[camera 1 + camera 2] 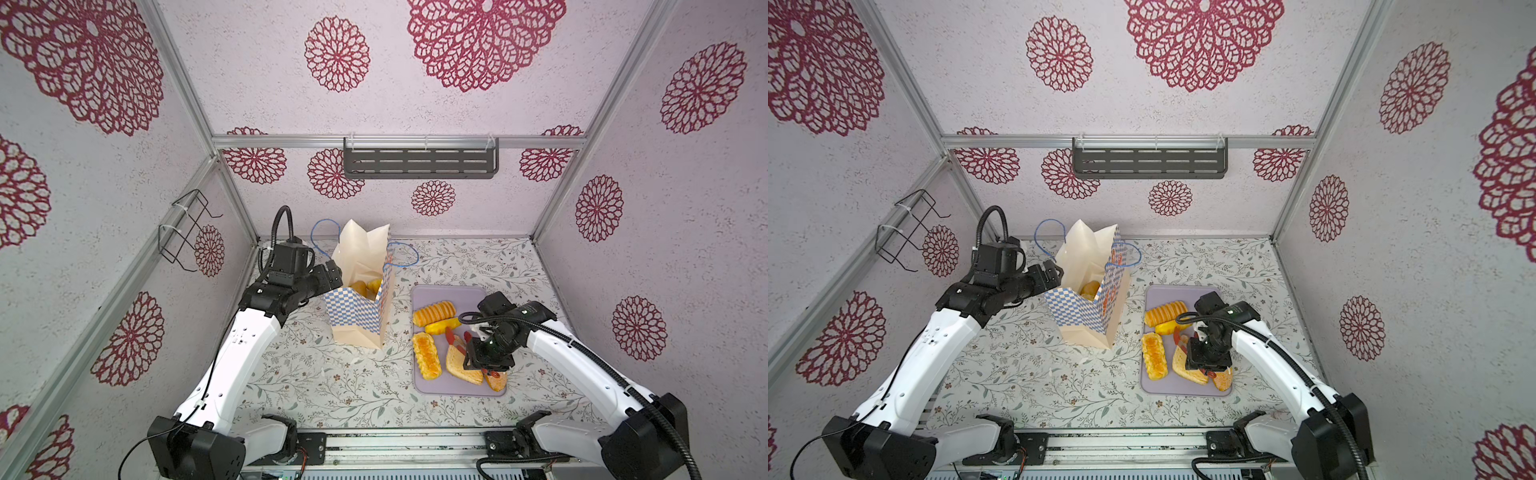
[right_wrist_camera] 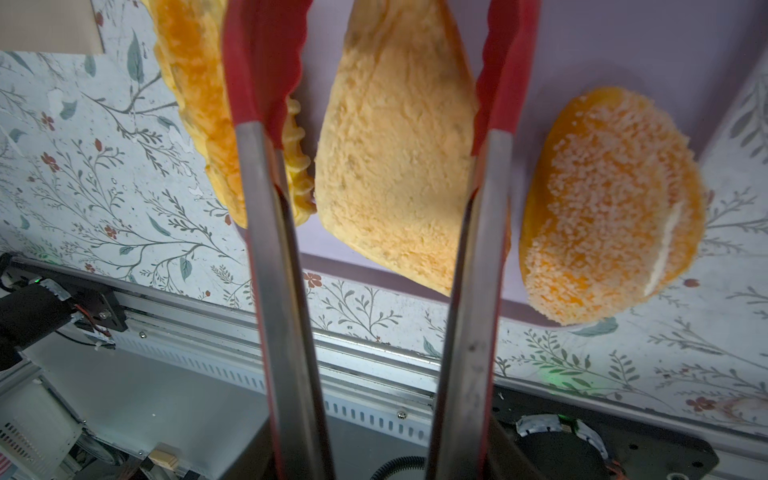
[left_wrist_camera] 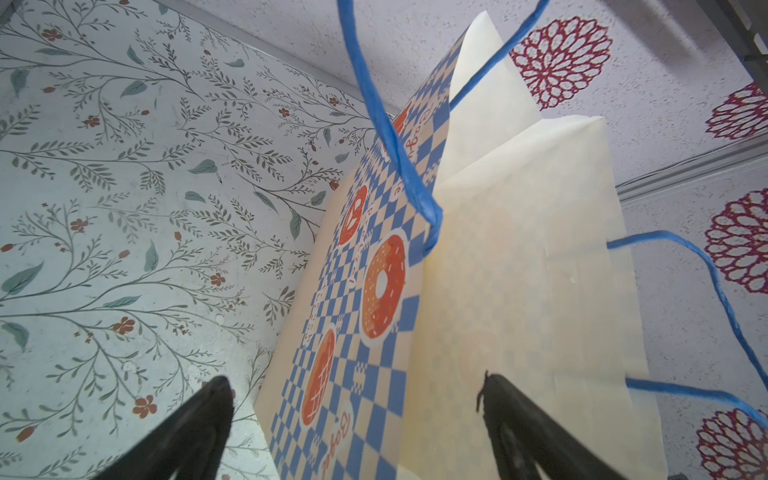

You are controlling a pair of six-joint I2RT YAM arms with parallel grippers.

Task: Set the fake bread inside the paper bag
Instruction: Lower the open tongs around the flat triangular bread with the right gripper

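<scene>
The paper bag stands upright and open left of centre, with fake bread inside it. My left gripper is open at the bag's left rim, and the bag's wall lies between its fingers. My right gripper is part open, holding red tongs over the lilac tray. The tong tips straddle a toast slice. Beside it lie a sugared bun, a long loaf and a ribbed roll.
A yellow bun lies under the ribbed roll on the tray. A black slotted shelf hangs on the back wall and a wire rack on the left wall. A metal rail runs along the table's front edge.
</scene>
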